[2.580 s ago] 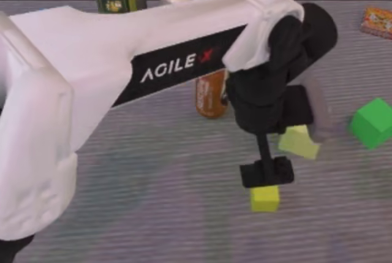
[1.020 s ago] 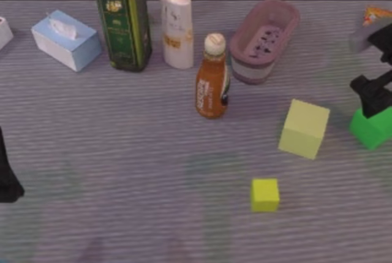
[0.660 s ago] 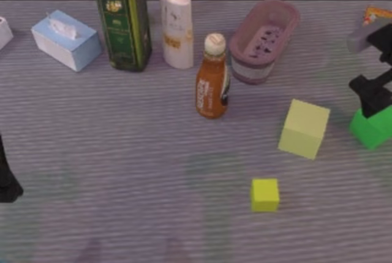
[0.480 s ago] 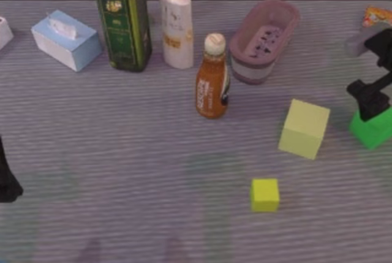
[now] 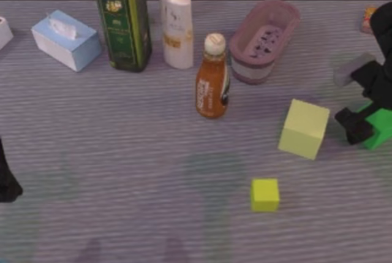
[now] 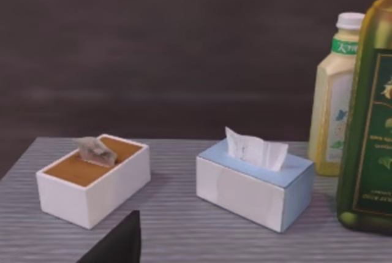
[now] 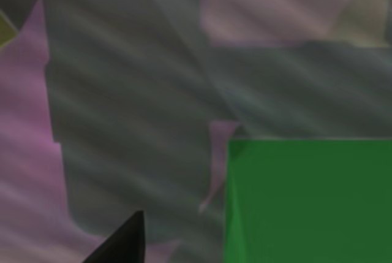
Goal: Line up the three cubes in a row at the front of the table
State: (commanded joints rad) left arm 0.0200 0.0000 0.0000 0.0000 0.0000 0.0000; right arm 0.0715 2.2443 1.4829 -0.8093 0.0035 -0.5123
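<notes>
While down at the bright green cube (image 5: pixel 383 129), just right of the pale yellow cube (image 5: pixel 304 129) on the bench (image 5: pixel 122 152): right end effector (image 5: pixel 361 106), finger state unreadable. Rigid, light, matte; grip opposite flat faces.

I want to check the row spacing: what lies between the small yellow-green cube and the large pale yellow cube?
Nothing: in the top view only bare table cloth separates the small yellow-green cube from the pale yellow cube.

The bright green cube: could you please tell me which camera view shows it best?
The right wrist view shows the bright green cube best, close up with clear edges. In the top view it sits at the table's right edge, partly hidden by the right pincer. The left wrist view misses it.
</notes>
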